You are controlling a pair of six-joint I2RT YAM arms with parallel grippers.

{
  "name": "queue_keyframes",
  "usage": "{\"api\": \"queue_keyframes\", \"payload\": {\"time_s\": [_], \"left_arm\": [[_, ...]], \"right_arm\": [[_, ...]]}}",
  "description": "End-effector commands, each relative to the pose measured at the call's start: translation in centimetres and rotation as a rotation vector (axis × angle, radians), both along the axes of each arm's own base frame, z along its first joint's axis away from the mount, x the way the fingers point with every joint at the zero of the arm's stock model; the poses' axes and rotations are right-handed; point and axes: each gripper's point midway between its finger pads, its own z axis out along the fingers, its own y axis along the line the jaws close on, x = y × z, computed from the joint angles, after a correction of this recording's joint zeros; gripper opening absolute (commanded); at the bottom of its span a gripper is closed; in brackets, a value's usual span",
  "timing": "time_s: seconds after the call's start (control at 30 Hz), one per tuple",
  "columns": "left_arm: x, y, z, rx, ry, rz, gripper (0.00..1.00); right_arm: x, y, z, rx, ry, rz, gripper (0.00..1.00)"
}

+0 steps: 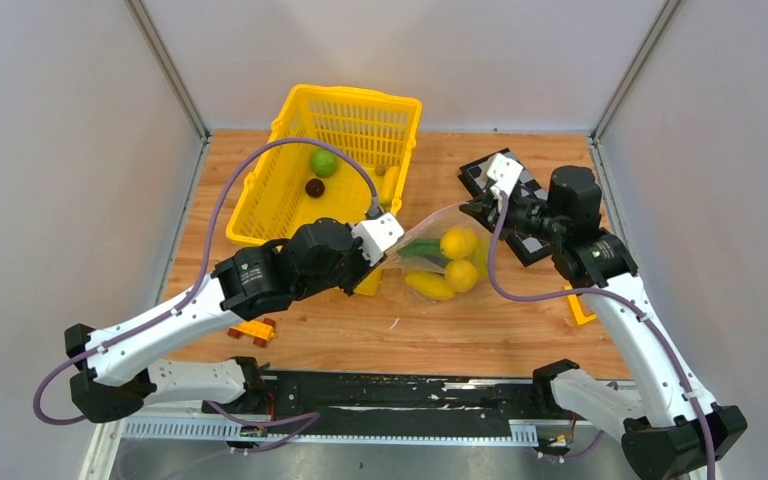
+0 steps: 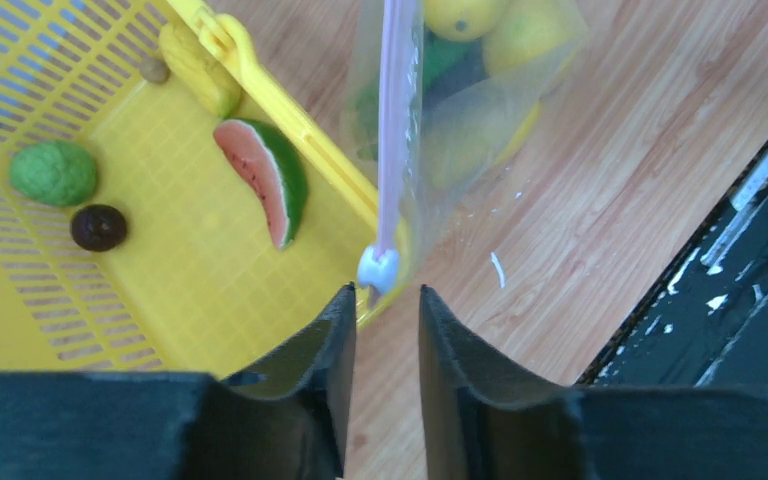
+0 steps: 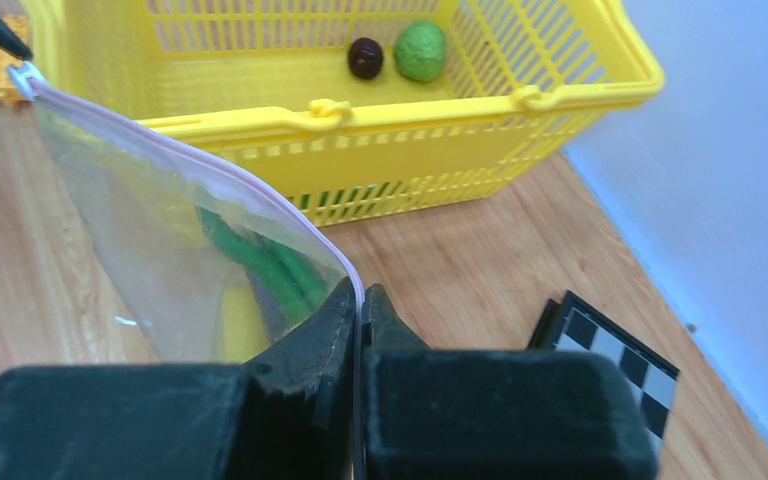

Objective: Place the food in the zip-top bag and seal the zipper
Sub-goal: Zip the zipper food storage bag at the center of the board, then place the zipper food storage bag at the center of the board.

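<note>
Left gripper (image 2: 385, 295) sits spread, slider (image 2: 377, 268) at its twelve o'clock, right gripper (image 3: 359, 295) pinching the zipper (image 3: 210, 165); if I close too early, the slider may pop out.

Bag (image 3: 150, 250): clear, glossy, crinkly plastic. Basket (image 1: 352, 93): shiny yellow plastic lattice. Tabletop (image 1: 360, 330): matt wood w/ visible grain. Green ball (image 2: 53, 172): rough.

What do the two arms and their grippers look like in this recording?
The left arm and right arm match: white tube-like links joined by bulky black joint housings, on black bases. A lavender cable runs along each arm to the wrist. The left gripper and right gripper each have two matte black, wedge-shaped fingers. No sleeves are visible.
</note>
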Motion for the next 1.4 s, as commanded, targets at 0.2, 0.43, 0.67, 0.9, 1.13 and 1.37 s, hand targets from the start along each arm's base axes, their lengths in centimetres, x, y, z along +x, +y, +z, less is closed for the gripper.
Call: {"api": "queue_keyframes", "payload": {"time_s": [0.2,0.43,0.67,0.9,1.13,1.37], "left_arm": [[1.2,-0.1,3.7,-0.200,-0.074,0.104,0.91],[2.1,1.4,5.3,-0.271,-0.126,0.202,1.00],[2.5,2.8,5.0,-0.297,-0.146,0.266,1.00],[3.1,2.9,4.9,-0.296,-0.167,0.300,1.00],[3.0,3.3,4.8,-0.301,-0.168,0.304,1.00],[3.1,3.6,4.8,-0.300,-0.173,0.323,1.00]], "right_arm": [[4.4,-3.0,6.5,0.089,-0.230,-0.250,0.00],[9.4,-5.0,9.2,0.103,-0.260,-0.406,0.00],[6.6,-3.8,3.4,0.083,-0.154,-0.296,0.09],[-2.6,0.5,0.1,0.003,0.004,0.169,0.16],[-8.8,1.5,2.2,0.020,0.014,0.422,0.10],[-0.6,-1.6,6.4,0.160,-0.117,-0.099,0.38]]}}
